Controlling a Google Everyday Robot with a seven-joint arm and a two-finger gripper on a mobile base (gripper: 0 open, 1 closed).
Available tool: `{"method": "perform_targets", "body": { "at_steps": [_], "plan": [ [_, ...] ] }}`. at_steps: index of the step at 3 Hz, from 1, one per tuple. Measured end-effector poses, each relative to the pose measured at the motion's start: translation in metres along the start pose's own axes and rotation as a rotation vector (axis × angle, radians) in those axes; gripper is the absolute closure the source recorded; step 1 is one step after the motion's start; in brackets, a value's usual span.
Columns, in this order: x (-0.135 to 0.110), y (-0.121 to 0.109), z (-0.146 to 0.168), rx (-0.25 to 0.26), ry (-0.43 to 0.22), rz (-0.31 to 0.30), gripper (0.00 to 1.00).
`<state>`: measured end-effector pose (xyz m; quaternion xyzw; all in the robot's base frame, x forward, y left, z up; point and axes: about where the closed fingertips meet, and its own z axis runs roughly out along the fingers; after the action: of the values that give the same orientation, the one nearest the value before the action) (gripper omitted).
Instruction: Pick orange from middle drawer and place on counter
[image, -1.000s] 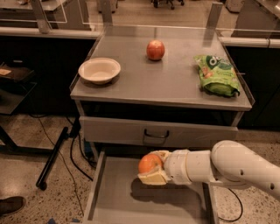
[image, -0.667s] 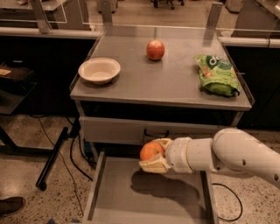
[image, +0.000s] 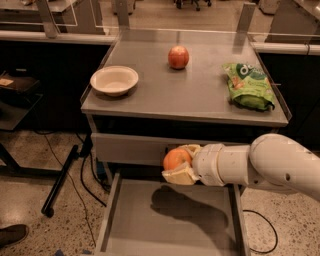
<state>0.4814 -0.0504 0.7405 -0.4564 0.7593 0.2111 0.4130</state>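
Orange (image: 176, 159) is off the drawer floor, clamped btwn the gripper's (image: 173, 163) two cream fingers (image: 181, 175), one under it & one over the top. Gripper hangs above the open middle drawer (image: 145, 230), toward its back edge, w/ the white arm (image: 260, 162) coming in from the right of view. Drawer floor is plain grey; the arm's shadow (image: 192, 210) lies on it, nothing else inside. A dark shoe (image: 12, 234) shows at the bottom-left corner on speckled floor, w/ a black bar (image: 62, 180) slanting nearby. Just behind the orange is the closed upper drawer front (image: 125, 148). Above that, the counter (image: 200, 95): cream bowl (image: 114, 80) near the left edge, green snack bag (image: 248, 85) at the right edge, reddish apple-like fruit (image: 178, 57) farther back around ctr. All 3 well apart. The orange is below counter level, in front of the cabinet.
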Motion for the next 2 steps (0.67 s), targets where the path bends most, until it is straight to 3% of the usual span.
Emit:
{"method": "perform_targets", "body": {
  "at_steps": [1, 2],
  "plan": [
    [-0.019, -0.021, -0.008, 0.045, -0.002, 0.004, 1.00],
    [-0.053, -0.050, -0.021, 0.092, -0.016, -0.001, 1.00]
  ]
}}
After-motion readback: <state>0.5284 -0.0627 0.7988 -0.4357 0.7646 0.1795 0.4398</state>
